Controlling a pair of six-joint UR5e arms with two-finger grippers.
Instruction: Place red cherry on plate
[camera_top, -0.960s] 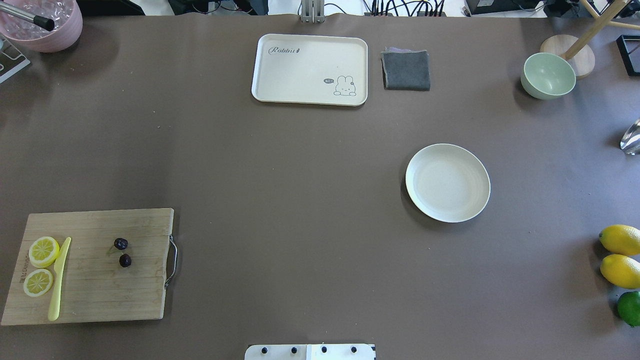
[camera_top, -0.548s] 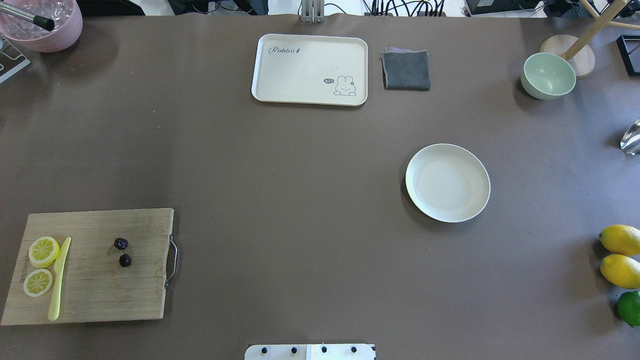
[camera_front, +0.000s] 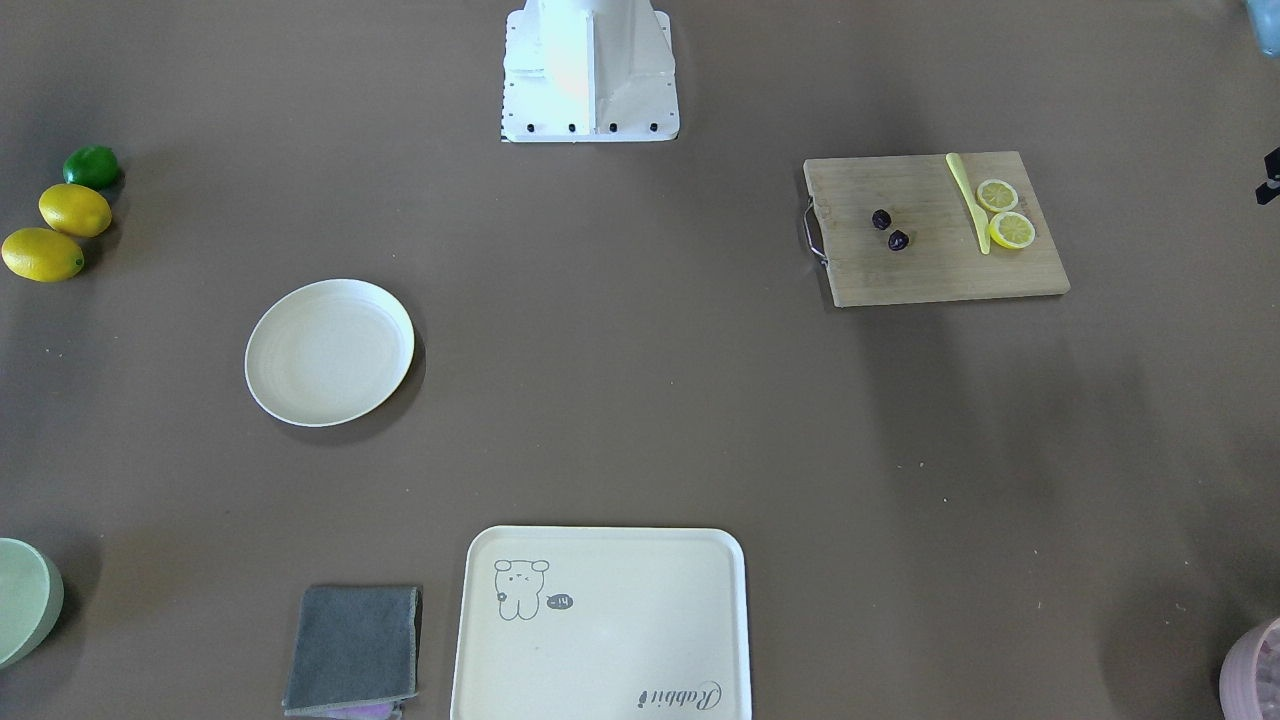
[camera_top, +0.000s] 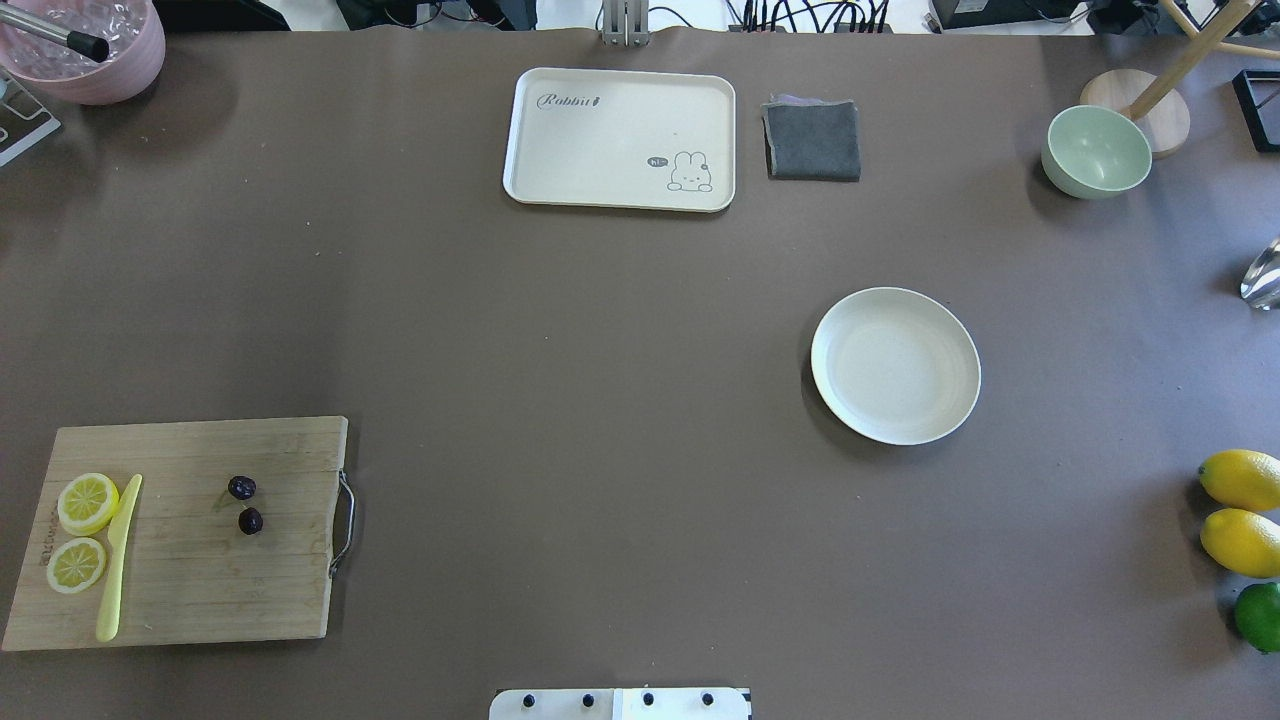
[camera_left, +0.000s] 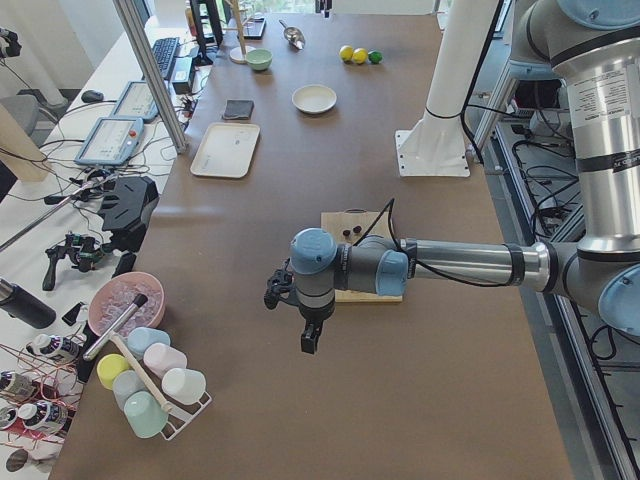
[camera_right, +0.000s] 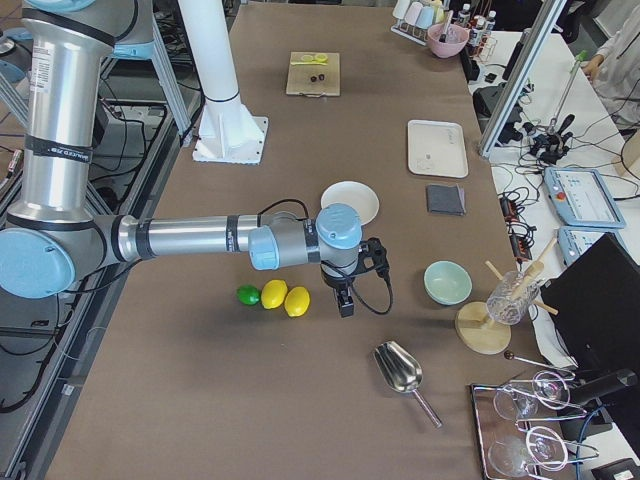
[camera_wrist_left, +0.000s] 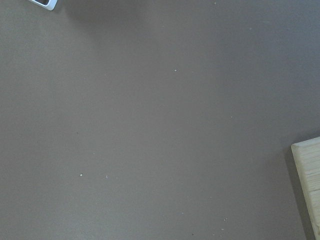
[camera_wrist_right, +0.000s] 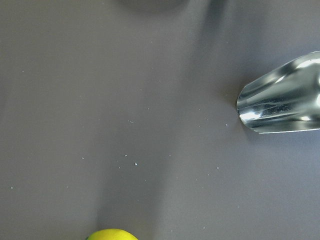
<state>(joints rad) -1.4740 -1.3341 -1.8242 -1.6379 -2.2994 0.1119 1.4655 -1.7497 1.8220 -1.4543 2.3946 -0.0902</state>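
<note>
The red cherry (camera_top: 241, 488), a pair of dark round fruits, lies on the wooden cutting board (camera_top: 190, 580) at the near left; it also shows as the red cherry (camera_front: 881, 219) in the front-facing view. The round cream plate (camera_top: 895, 365) sits bare at mid right, far from the board. My left gripper (camera_left: 311, 342) hangs over bare table beyond the board's outer end; my right gripper (camera_right: 345, 303) hangs beside the lemons, past the plate (camera_right: 350, 200). Both show only in side views, and they are open.
Two lemon slices (camera_top: 87, 502) and a yellow knife (camera_top: 118, 560) share the board. A cream tray (camera_top: 620, 140), grey cloth (camera_top: 812, 140) and green bowl (camera_top: 1096, 150) line the far side. Two lemons (camera_top: 1240, 480), a lime (camera_top: 1258, 615) and a metal scoop (camera_right: 400, 368) sit at the right end.
</note>
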